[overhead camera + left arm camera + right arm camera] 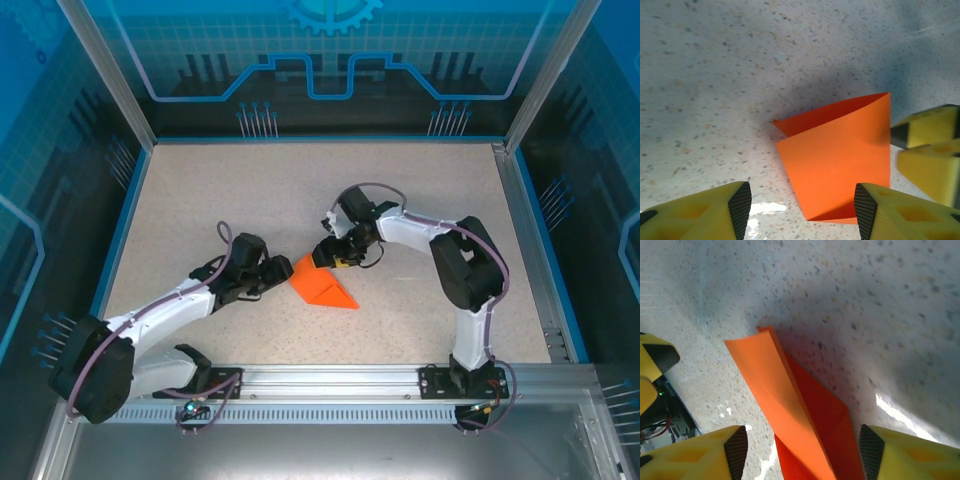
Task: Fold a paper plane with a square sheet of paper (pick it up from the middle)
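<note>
Paper, the folded square sheet of paper [322, 287], lies on the table [200, 200], long axis slanting from far left to near right, while the left gripper [285, 272] and right gripper [325, 260], both released, jaws spread, straddle its far-left end from opposite sides.

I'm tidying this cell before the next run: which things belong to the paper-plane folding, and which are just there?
Belongs to the job:
- folded orange sheet of paper
- left claw and right claw, both open, close to it

Just there:
- speckled table
- metal rail
- blue enclosure walls
</note>
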Motion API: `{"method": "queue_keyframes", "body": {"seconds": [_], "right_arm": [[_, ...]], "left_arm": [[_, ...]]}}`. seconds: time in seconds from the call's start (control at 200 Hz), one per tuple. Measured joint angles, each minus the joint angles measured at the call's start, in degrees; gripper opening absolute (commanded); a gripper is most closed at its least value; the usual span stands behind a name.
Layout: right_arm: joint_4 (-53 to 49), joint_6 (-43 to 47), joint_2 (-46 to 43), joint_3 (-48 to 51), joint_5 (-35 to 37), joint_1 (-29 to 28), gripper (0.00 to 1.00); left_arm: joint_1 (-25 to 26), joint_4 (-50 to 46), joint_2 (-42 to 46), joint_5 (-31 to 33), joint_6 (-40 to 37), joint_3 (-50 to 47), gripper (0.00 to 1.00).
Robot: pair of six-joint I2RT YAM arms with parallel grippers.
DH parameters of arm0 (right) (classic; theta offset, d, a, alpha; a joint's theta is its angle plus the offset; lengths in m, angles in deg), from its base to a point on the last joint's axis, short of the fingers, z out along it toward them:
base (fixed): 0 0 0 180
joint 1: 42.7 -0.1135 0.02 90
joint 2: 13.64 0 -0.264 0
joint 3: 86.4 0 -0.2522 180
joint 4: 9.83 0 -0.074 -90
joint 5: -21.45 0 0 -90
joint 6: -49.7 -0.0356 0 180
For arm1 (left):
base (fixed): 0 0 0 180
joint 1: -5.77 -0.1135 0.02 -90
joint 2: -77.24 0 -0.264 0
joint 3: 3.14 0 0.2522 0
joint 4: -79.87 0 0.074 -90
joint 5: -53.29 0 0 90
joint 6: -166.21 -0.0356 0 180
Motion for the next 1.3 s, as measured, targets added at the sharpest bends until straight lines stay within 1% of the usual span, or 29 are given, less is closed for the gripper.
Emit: {"method": "queue_keyframes", "body": {"seconds": [0.085, 0.24, 0.325, 0.39, 0.49, 0.57, 0.69, 0.81, 0.9, 0.985, 1.04, 1.1, 1.19, 1.235, 1.301], "right_arm": [[1.2, 1.0, 1.5, -0.1, -2.3, 0.0, 0.5], [3.0, 1.7, 2.5, -0.1, -5.0, 0.2, 0.3], [5.6, 1.1, 2.6, 1.0, -6.1, 0.8, 0.25], [8.3, -0.3, 2.5, 3.0, -6.6, 1.7, 0.18], [13.4, -3.7, 1.3, 8.7, -6.6, 4.0, 0.11], [17.5, -7.4, -0.6, 13.7, -6.4, 5.5, 0.1], [23.7, -13.2, -4.3, 19.9, -5.0, 6.0, 0.11], [32.0, -20.1, -7.8, 25.9, -2.4, 6.0, 0.13], [36.0, -24.4, -8.4, 29.3, -0.3, 6.0, 0.22], [38.7, -25.9, -9.9, 30.9, 0.5, 5.9, 0.32], [37.8, -26.0, -11.3, 31.2, 2.0, 5.7, 0.35], [35.5, -25.1, -13.3, 31.0, 3.7, 5.8, 0.42], [30.9, -23.1, -16.8, 30.6, 6.0, 5.8, 0.46], [28.3, -22.1, -19.1, 30.4, 7.9, 5.8, 0.44], [24.7, -20.4, -22.4, 29.8, 10.2, 5.7, 0.38]], "left_arm": [[0.0, 0.5, -0.5, -1.0, 0.0, 0.7, 0.6], [0.0, 0.9, -1.7, -1.9, 0.0, 1.4, 0.6], [0.0, 1.5, -2.8, -2.4, 0.0, 1.8, 0.6], [0.0, 1.8, -3.5, -2.7, 0.0, 2.1, 0.6], [0.2, 2.3, -5.2, -3.3, -0.1, 2.9, 0.59], [0.5, 2.7, -6.8, -3.7, -0.2, 3.7, 0.59], [0.9, 3.0, -9.0, -4.5, -0.5, 5.2, 0.59], [1.4, 3.5, -10.8, -5.2, -1.2, 6.9, 0.58], [1.8, 3.7, -12.0, -5.8, -1.3, 7.8, 0.58], [2.1, 3.9, -12.8, -6.3, -1.3, 8.0, 0.58], [2.3, 4.0, -13.2, -6.5, -1.3, 8.1, 0.58], [2.4, 3.9, -13.5, -6.6, -1.3, 8.2, 0.57], [2.4, 3.9, -13.5, -6.4, -1.3, 8.2, 0.56], [2.4, 4.0, -13.4, -6.0, -1.2, 8.1, 0.56], [2.4, 3.9, -12.7, -4.9, -1.1, 8.1, 0.56]]}}
